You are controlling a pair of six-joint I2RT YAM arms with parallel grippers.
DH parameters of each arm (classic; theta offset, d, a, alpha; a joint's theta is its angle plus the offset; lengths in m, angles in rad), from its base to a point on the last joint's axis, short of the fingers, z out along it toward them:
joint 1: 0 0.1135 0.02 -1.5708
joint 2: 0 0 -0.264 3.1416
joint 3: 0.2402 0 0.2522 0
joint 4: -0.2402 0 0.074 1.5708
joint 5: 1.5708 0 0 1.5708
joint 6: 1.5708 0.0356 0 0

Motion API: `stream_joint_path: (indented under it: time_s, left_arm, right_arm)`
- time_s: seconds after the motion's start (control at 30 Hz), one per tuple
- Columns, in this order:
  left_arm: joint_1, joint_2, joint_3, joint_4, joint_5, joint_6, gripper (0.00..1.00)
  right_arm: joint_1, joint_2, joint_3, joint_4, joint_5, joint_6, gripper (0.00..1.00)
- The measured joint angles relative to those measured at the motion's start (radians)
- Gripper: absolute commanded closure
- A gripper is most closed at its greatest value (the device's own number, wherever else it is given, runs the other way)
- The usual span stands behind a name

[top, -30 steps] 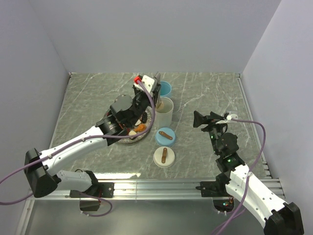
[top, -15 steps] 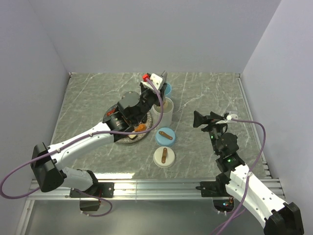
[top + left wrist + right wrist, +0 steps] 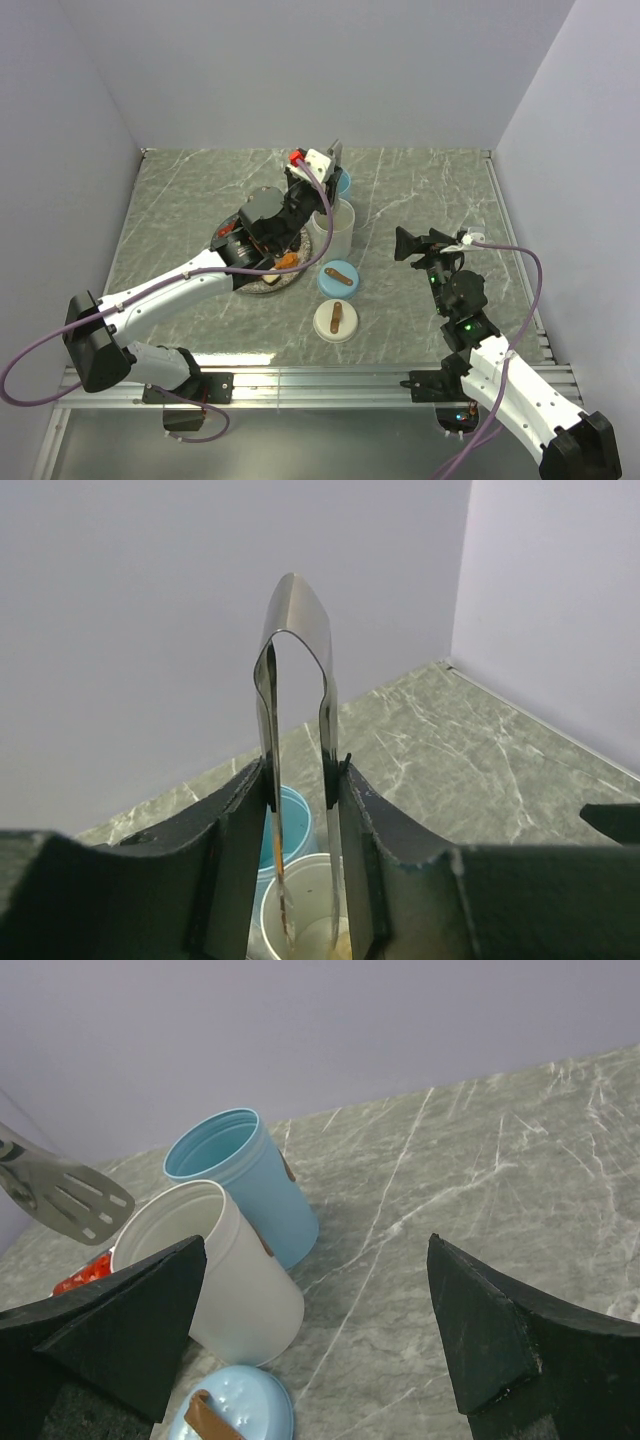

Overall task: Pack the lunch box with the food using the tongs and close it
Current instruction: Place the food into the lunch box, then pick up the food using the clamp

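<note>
The left fingers [image 3: 235, 865] are clenched on the tongs [image 3: 297, 650], one pressing each thin arm just below the looped end, which sticks up past them. In the overhead view this arm reaches in over the plate [image 3: 250, 289], on the left side of the white cup [image 3: 336, 226], with the tongs held above the cup's left rim. From the right wrist camera, one slotted flat tip of the tongs shows in the air beside the white cup, on its plate side; whether it carries a piece cannot be told.

The food [image 3: 287, 260] lies on the plate just left of the white cup, orange and red pieces showing past the arm.

The blue cup [image 3: 240, 1175] stands open, touching the white cup on its far side. The blue lid [image 3: 338, 278] lies flat on the counter [image 3: 420, 190] just in front of the white cup, the pale lid [image 3: 336, 320] nearer still.

The right fingers [image 3: 500, 1355] are spread wide with nothing between them, well to the right of the white cup.
</note>
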Motion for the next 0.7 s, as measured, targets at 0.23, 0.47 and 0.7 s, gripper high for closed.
stream_joint_path:
  time_s: [0.23, 0.47, 0.7]
  left_arm:
    - [0.000, -0.093, -0.094, 0.043, -0.117, 0.042, 0.62]
    - [0.000, -0.370, -0.287, 0.091, -0.350, 0.064, 0.61]
    - [0.129, -0.464, -0.490, 0.105, -0.504, -0.021, 0.59]
  right_arm:
    - [0.000, 0.000, 0.000, 0.000, -0.001, 0.000, 0.02]
    - [0.000, 0.000, 0.000, 0.001, -0.002, 0.000, 0.02]
    - [0.000, -0.001, 0.000, 0.002, -0.006, 0.000, 0.02]
